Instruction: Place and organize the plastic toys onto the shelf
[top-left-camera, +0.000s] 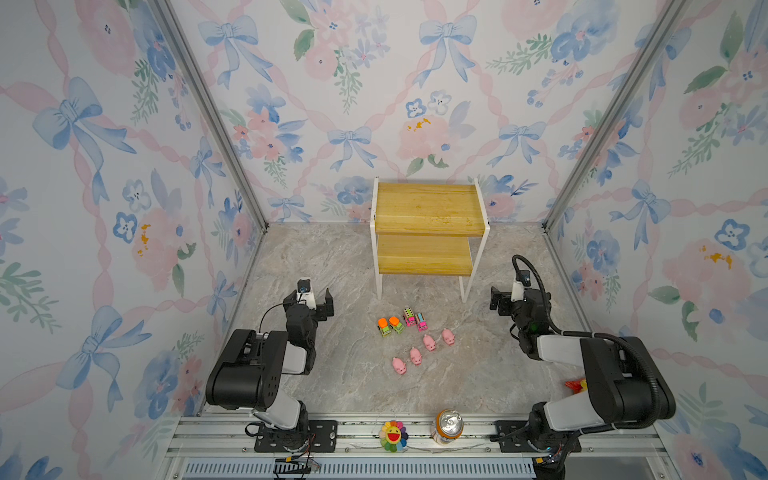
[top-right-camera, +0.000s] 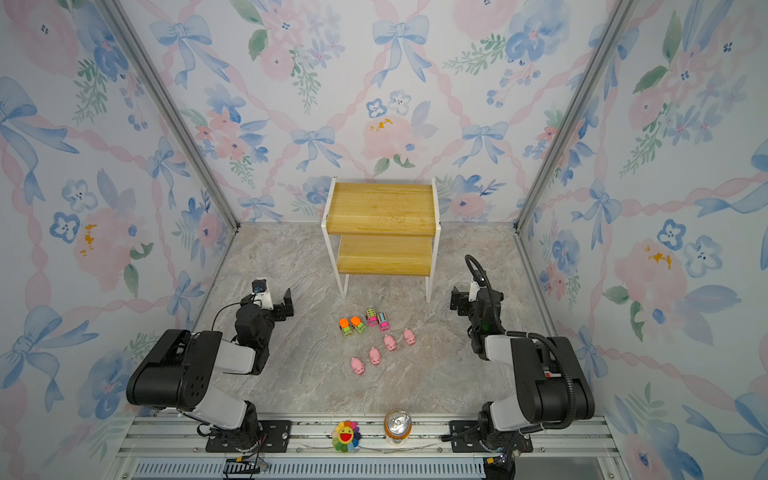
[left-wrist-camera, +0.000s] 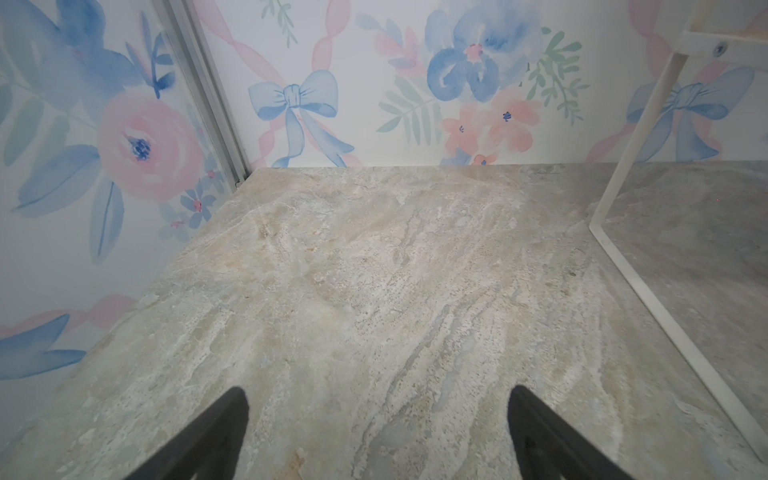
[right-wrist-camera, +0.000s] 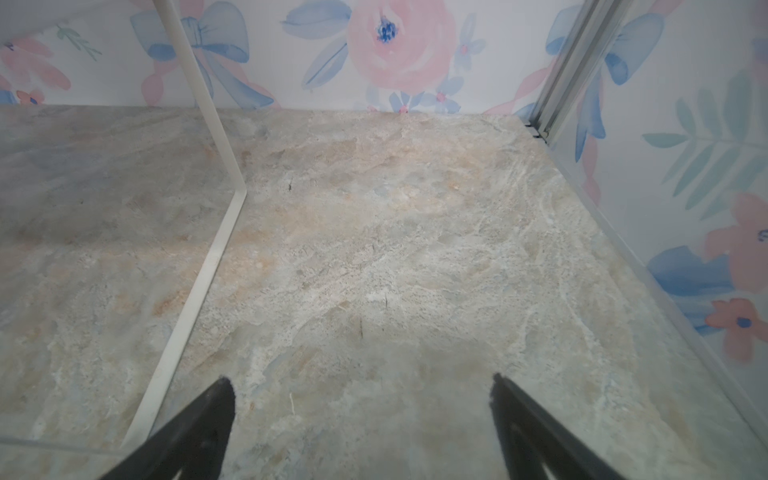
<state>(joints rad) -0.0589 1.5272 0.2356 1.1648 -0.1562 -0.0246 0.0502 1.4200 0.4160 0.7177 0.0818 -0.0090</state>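
Near edge: a rainbow smiling plush flower (top-left-camera: 393, 435) and a metal drink can (top-left-camera: 448, 426) stand on the aluminium rail. Neither is a task item; ignore them.

Centre of the grey marble-look surface (top-left-camera: 332, 386): four tiny pink plastic pigs in a diagonal line, nearest (top-left-camera: 399, 366), farthest (top-left-camera: 448, 336). Just behind them is a row of four tiny plastic trucks, two green with orange tops (top-left-camera: 390, 326) and two pink with striped tops (top-left-camera: 415, 319). None is shelved yet.

Left gripper (left-wrist-camera: 379, 392) and right gripper (right-wrist-camera: 360, 378): jaws spread wide, nothing between them. They flank the toys, well apart from them.

Far edge, centre: the two-tier shelf of yellow wooden boards on a thin white metal frame (top-left-camera: 430, 208). Both tiers are bare.

Judgement: the first pick is pending. The toys sit close together, so descend vertically with the jaws narrowed and take an end pig first, sparing its neighbours. Give each tier one kind of toy.
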